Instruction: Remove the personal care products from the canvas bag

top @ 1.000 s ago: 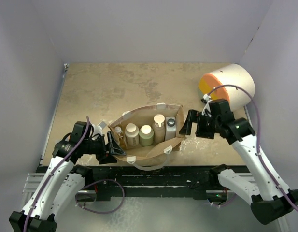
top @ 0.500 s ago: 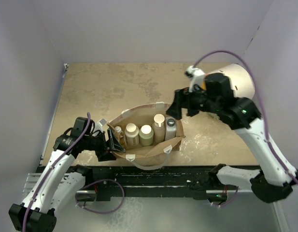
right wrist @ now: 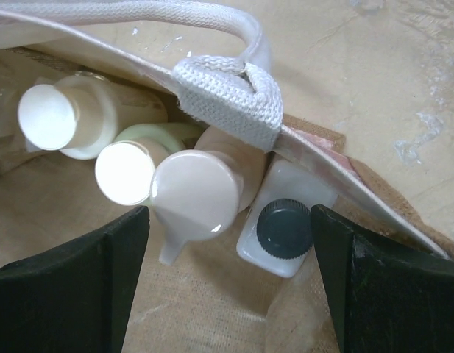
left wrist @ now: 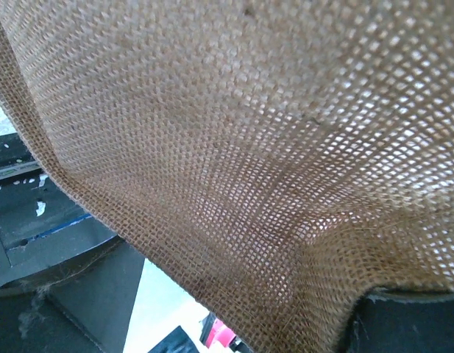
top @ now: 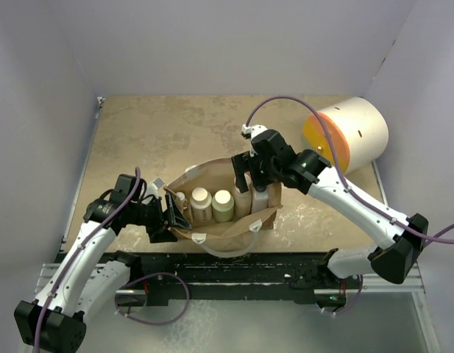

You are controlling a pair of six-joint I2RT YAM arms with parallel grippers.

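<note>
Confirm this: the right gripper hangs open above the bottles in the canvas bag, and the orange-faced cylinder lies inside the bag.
Wrong on the cylinder: it lies on the table outside the canvas bag, off to its right, as the top external view shows. The right gripper does hang open above the bottles in the bag.

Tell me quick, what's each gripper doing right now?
Left gripper: against the canvas bag, open, not gripping.
Right gripper: open, empty, over the tall beige pump bottle.

White-orange cylinder (top: 359,125) on tan table (top: 160,132)
</note>
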